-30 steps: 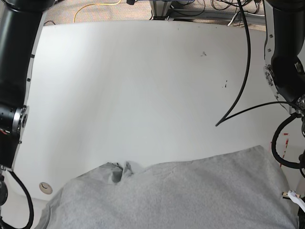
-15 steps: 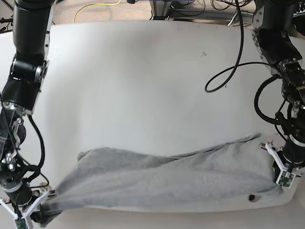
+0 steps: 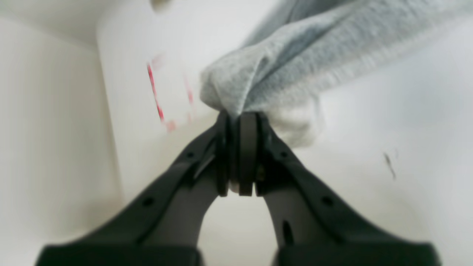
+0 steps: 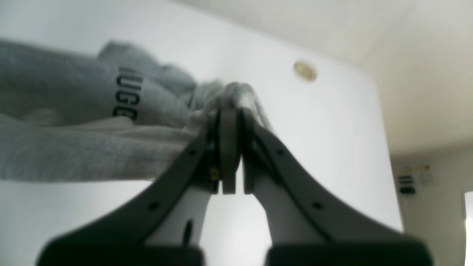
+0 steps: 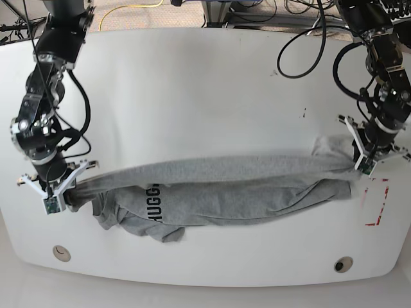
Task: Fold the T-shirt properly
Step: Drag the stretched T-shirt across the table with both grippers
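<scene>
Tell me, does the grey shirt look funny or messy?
Yes. The light grey cotton T-shirt is not flat: it is pulled into a long, bunched rope across the white table, pinched at one end by the right gripper and at the other by the left gripper. Its black lettering is crumpled sideways.

T-shirt [image 5: 218,192] is stretched across the middle of the table [image 5: 192,96], between right gripper [image 5: 64,186] at base-view left and left gripper [image 5: 359,157] at right.
</scene>
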Available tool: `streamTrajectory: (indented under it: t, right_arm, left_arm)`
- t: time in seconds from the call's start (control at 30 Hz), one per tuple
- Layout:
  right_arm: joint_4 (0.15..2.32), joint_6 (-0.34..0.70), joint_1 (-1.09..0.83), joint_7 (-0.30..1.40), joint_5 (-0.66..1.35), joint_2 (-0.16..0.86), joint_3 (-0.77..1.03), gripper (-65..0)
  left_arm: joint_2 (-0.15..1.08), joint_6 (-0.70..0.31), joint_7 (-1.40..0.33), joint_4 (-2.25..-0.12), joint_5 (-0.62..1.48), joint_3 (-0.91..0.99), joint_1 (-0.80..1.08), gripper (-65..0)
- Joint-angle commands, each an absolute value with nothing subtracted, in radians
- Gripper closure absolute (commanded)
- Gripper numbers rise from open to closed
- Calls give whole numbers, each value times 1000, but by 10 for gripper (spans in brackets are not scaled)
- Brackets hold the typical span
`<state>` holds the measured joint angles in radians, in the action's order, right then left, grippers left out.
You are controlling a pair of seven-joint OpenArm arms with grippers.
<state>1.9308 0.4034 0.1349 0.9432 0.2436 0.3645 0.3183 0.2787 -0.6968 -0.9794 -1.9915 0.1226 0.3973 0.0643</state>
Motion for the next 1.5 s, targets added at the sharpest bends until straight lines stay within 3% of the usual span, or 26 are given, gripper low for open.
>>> streamTrajectory:
  t: [0.0, 0.67, 1.47]
  right_arm:
    - [1986, 401, 73, 914, 257, 360, 358, 0]
    - [2025, 403, -355, 914, 257, 160, 506, 0]
    - [2020, 403, -453, 909, 254, 85, 512, 0]
  left_arm:
    - [272, -698, -966, -2011, 145, 420, 133, 0]
    - [277, -698, -960, -2006, 153, 576, 522, 0]
    - [318, -698, -958, -2003, 151, 638, 522, 0]
